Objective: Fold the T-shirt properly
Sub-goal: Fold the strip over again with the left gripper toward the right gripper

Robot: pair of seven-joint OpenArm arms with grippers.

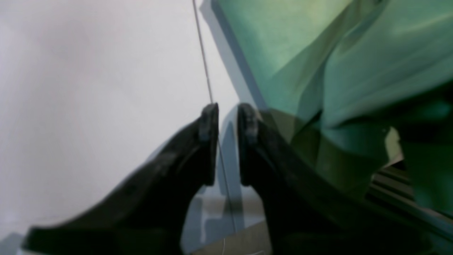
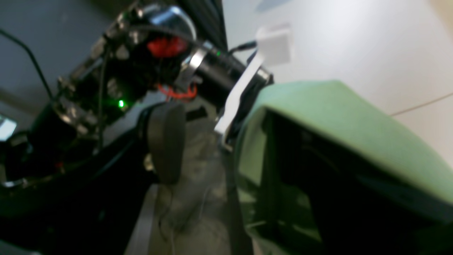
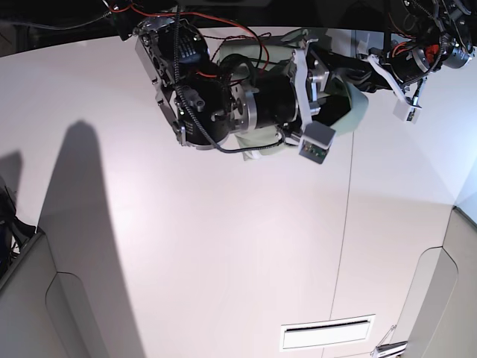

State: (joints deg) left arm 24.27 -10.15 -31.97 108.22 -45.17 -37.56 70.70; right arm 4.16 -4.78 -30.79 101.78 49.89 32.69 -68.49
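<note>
The T-shirt (image 3: 261,56) is partly lifted off the white table (image 3: 223,246), partly covered by the right arm (image 3: 216,97). One finger of the right gripper (image 2: 228,145) is draped with its cloth; those jaws are parted widely. The left gripper's (image 1: 228,124) jaws are parted slightly.

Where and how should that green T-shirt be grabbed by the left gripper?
Probably the flat edge beside the table seam, coming from the open table side: the T-shirt lies smooth and straight-edged there, while its other part bunches up, so the left gripper could pinch it.
</note>
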